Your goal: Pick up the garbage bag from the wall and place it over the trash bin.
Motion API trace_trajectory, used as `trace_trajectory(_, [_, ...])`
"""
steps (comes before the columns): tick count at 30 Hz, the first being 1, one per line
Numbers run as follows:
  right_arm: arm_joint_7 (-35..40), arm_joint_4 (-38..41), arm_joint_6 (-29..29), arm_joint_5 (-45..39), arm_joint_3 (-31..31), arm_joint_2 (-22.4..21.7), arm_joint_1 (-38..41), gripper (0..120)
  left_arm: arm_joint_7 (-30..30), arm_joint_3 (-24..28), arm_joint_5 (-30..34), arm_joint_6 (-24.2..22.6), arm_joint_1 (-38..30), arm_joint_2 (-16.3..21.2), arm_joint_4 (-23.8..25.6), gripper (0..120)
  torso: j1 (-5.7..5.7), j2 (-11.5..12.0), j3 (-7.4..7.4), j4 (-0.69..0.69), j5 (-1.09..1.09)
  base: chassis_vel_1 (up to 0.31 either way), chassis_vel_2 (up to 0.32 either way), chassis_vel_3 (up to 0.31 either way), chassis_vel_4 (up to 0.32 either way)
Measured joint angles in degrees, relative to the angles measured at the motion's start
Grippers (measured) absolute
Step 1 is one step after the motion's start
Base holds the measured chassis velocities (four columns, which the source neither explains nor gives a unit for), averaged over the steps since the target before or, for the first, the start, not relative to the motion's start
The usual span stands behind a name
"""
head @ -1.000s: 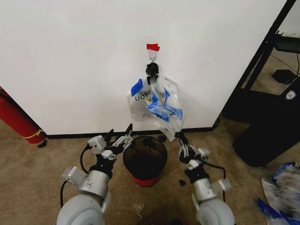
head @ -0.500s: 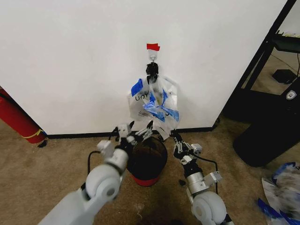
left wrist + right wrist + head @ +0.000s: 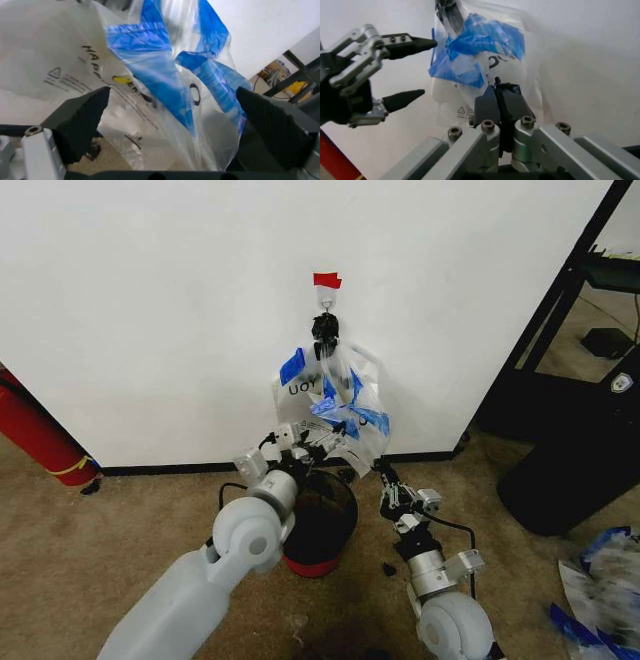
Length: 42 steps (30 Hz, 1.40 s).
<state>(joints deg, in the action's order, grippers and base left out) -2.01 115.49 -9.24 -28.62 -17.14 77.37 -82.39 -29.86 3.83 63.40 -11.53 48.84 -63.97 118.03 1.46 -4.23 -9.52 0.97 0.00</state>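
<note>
The garbage bag (image 3: 347, 415), clear film with blue strips, hangs from a hook under red tape (image 3: 326, 280) on the white wall (image 3: 150, 310), in front of a white printed shopping bag (image 3: 296, 395). The black trash bin (image 3: 322, 525) with a red base stands on the carpet below it. My left gripper (image 3: 303, 443) is open at the bags' lower edge. In the left wrist view its black fingers (image 3: 80, 112) stand wide apart with the garbage bag (image 3: 165, 75) just ahead. To the right of the bin, below the bag, my right gripper (image 3: 384, 478) is shut (image 3: 498, 95).
A red cylinder (image 3: 35, 435) leans at the left by the black baseboard (image 3: 170, 470). A black stand (image 3: 565, 440) fills the right side. Plastic scraps (image 3: 600, 595) lie on the carpet at the lower right.
My left arm has reached forward and slightly down, bringing its open gripper from beside the bin's rim to the bottom of the hanging bags. The right gripper has barely moved.
</note>
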Motion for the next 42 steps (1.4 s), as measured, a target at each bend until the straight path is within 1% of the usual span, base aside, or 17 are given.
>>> trace_trajectory(3, [-0.03,0.03,-0.15,0.01,-0.39,0.19,-0.50,0,-0.58,2.11,-0.76,0.17,-2.46,-1.57,-2.22,99,0.00,0.00,0.00,0.02,0.00,0.000,0.000,0.000,0.000])
trace_trajectory(6, [-0.04,0.25,-0.18,0.00,-0.97,0.61,-0.90,0,-0.83,3.04,0.31,1.17,-3.91,-2.89,-4.32,99,-0.01,0.00,0.00,0.00,0.00,0.000,0.000,0.000,0.000])
trace_trajectory(7, [-0.04,0.28,-0.20,-0.04,-1.25,0.75,-1.14,0,-1.03,3.48,0.35,1.71,-4.65,-3.73,-5.66,98,0.00,0.00,0.00,0.04,0.00,0.000,0.000,0.000,0.000])
trace_trajectory(10, [-0.04,0.28,-0.24,-0.07,-1.43,0.85,-1.20,0,-1.54,4.11,0.58,3.51,-5.46,-4.30,-7.88,94,-0.01,0.00,0.00,0.01,0.01,0.000,0.000,0.000,0.000])
trace_trajectory(12, [-0.04,0.28,-0.24,-0.07,-1.42,0.89,-1.15,0,-1.57,4.27,0.98,4.16,-5.66,-4.22,-8.58,88,0.00,0.00,0.00,0.00,0.01,0.000,0.000,0.000,0.000])
trace_trajectory(13, [-0.04,0.28,-0.25,-0.08,-1.36,0.97,-1.07,0,-1.58,4.35,1.17,4.82,-5.90,-4.17,-9.29,82,0.00,0.00,0.00,0.00,0.01,0.000,0.000,0.000,0.000])
trace_trajectory(14, [-0.04,0.28,-0.25,-0.08,-1.36,0.97,-1.07,0,-1.58,4.35,1.17,4.82,-5.90,-4.17,-9.29,82,0.00,0.00,0.00,0.00,0.01,0.000,0.000,0.000,0.000])
trace_trajectory(20, [-0.06,0.00,-0.31,0.05,-1.10,1.15,-1.03,0,-1.79,4.20,0.97,5.45,-6.16,-4.19,-9.90,57,0.00,0.00,0.00,0.00,0.01,0.000,0.000,0.000,0.000])
trace_trajectory(22, [-0.06,-0.04,-0.31,0.06,-1.10,1.15,-1.01,0,-1.80,4.29,0.76,5.52,-6.16,-4.25,-9.88,54,0.00,0.00,0.00,0.01,0.01,0.000,0.000,0.000,0.000])
trace_trajectory(25, [-0.07,-0.14,-0.33,0.20,-1.07,1.19,-0.91,0,-1.81,4.43,-0.01,5.64,-6.14,-4.41,-9.84,40,-0.01,0.00,0.00,0.01,0.01,0.000,0.000,0.000,0.000])
trace_trajectory(26, [-0.07,-0.14,-0.33,0.20,-1.07,1.19,-0.93,0,-1.82,4.44,-0.12,5.65,-6.11,-4.39,-9.80,39,0.00,0.00,0.00,0.01,0.00,0.000,0.000,0.000,0.000])
trace_trajectory(27, [-0.07,-0.09,-0.35,0.20,-1.10,1.10,-1.06,0,-1.84,4.45,-0.50,5.65,-6.02,-4.17,-9.69,30,-0.01,0.00,0.00,0.01,0.00,0.000,0.000,0.000,0.000])
trace_trajectory(28, [-0.07,-0.07,-0.36,0.20,-1.13,1.03,-1.11,0,-1.84,4.45,-0.64,5.66,-5.99,-4.02,-9.66,27,-0.01,0.00,0.00,0.01,0.00,0.000,0.000,0.000,0.000])
trace_trajectory(29, [-0.07,-0.07,-0.36,0.20,-1.13,1.03,-1.11,0,-1.84,4.45,-0.64,5.66,-5.99,-4.02,-9.66,27,-0.01,0.00,0.00,0.01,0.00,0.000,0.000,0.000,0.000])
trace_trajectory(34, [-0.07,-0.06,-0.41,0.14,-1.32,0.80,-1.15,0,-1.84,4.23,-0.72,5.80,-6.20,-3.66,-9.53,11,0.00,0.00,0.00,0.01,0.00,0.000,0.000,0.000,0.000])
trace_trajectory(35, [-0.07,-0.05,-0.41,0.13,-1.32,0.80,-1.10,0,-1.83,4.23,-0.72,5.82,-6.22,-3.61,-9.40,2,-0.01,0.00,0.00,0.01,0.00,0.000,0.000,0.000,0.000])
trace_trajectory(42, [-0.05,-0.12,-0.41,0.22,-1.46,0.71,-1.12,0,-1.75,3.76,-1.41,6.05,-5.50,-3.17,-8.42,0,-0.01,-0.01,0.00,0.01,-0.01,0.000,0.000,0.000,0.000])
